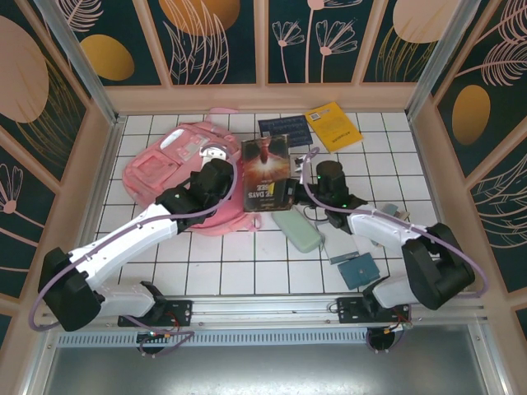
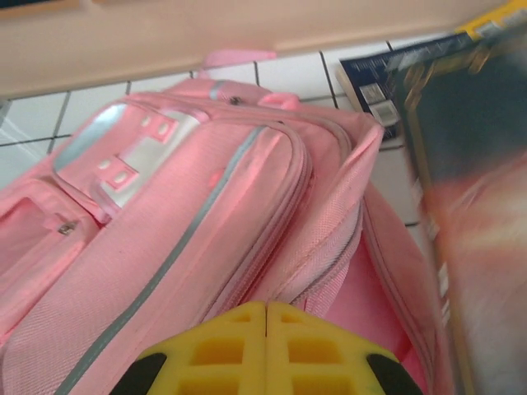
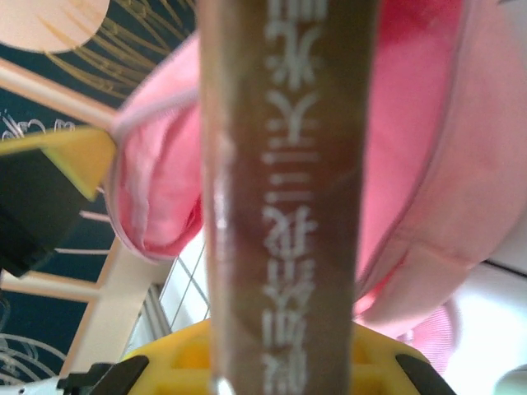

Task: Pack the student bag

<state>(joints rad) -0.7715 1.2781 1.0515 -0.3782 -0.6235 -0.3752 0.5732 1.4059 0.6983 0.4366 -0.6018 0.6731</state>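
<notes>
Student bag lies by the back wall, long axis slanting, handle wallward, mouth facing the book. Left gripper pinches the bag's rim, right gripper clamps the book. Bare tiles lie on the bag's near side.

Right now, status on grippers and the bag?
Left gripper shut, apparently pinching student bag rim. Right gripper shut on book, nearly flat at the bag's open mouth. Book and bag visible between the grippers.
</notes>
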